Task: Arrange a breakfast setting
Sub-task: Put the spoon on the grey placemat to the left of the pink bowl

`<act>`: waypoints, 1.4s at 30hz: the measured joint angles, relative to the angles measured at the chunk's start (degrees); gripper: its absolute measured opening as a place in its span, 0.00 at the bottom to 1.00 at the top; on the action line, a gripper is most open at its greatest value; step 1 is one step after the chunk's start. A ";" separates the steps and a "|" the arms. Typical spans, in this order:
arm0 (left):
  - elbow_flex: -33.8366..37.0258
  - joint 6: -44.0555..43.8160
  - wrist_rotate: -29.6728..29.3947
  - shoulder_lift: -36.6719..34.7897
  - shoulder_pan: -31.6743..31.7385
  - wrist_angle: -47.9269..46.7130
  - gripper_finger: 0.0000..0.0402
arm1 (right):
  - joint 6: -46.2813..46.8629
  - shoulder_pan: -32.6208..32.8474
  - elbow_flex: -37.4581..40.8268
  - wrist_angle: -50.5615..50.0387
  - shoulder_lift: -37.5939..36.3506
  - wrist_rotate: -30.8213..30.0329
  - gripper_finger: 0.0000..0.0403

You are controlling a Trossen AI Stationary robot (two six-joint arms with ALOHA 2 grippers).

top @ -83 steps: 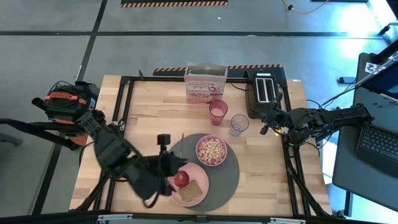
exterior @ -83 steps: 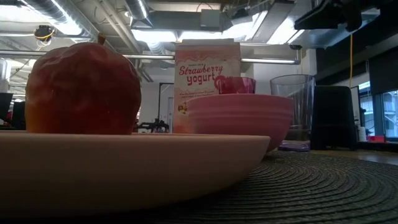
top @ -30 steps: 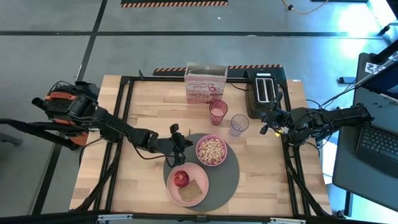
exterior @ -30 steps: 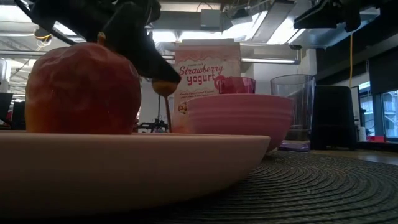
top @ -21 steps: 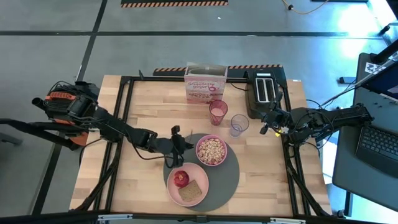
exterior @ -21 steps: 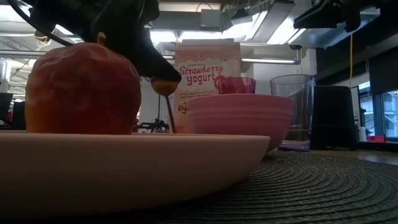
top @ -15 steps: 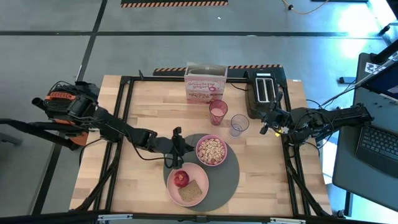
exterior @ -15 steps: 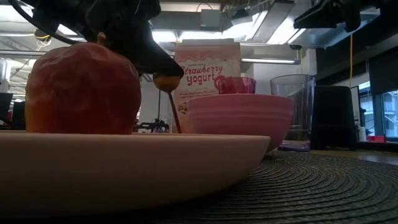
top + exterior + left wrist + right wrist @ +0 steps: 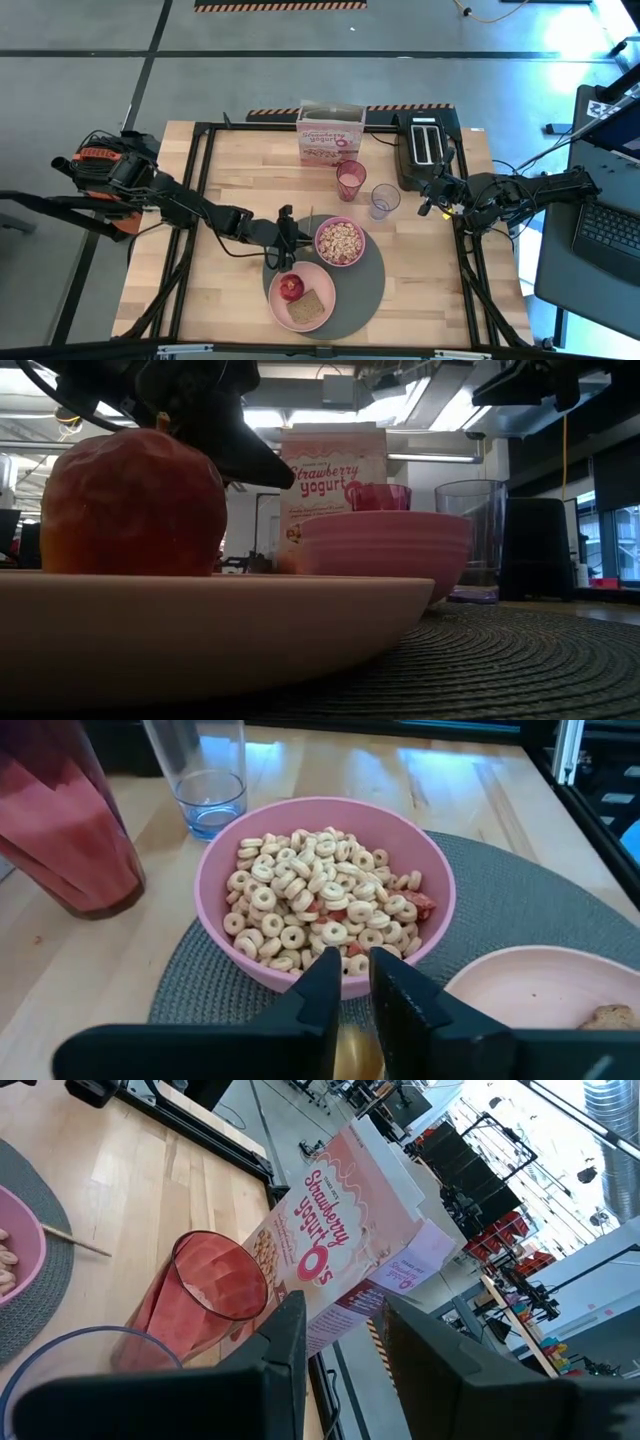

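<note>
A round dark-grey mat [image 9: 372,282] holds a pink bowl [image 9: 340,241] of cereal rings and a pink plate [image 9: 302,297] with a red apple [image 9: 291,287] and brown toast [image 9: 311,307]. My left gripper [image 9: 288,239] hovers at the mat's left edge beside the bowl, its fingers [image 9: 322,990] open by a narrow gap. The spoon's golden bowl [image 9: 358,1055] shows through that gap. It sits low beside the pink bowl [image 9: 285,564], clear of the fingertips [image 9: 285,478]. The spoon's thin handle [image 9: 78,1240] lies across the mat's edge onto the wood. My right gripper [image 9: 345,1342] waits open at the table's right edge [image 9: 432,203].
A pink tumbler [image 9: 350,180] and a clear glass [image 9: 384,200] stand just beyond the mat. The pink-and-white cereal box [image 9: 331,135] and a black toaster [image 9: 426,150] stand at the far edge. A black frame runs round the table, and bare wood lies left of the mat.
My left gripper has come down beside the bowl and turned at the wrist. The spoon hung from its fingertips by the golden bowl end, handle down, and swung toward the pink bowl. The gripper has let it go, and the spoon now lies low beside the bowl.
</note>
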State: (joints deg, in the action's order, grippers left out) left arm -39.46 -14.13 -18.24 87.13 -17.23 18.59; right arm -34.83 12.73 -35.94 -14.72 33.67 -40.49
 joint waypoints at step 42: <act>18.75 3.01 12.44 -18.86 14.01 8.28 0.14 | -0.27 -0.02 -0.02 5.65 2.62 4.68 0.26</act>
State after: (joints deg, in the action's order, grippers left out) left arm -20.71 -11.11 -5.80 68.27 -3.23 26.87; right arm -35.10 12.71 -35.97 -9.07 36.29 -35.81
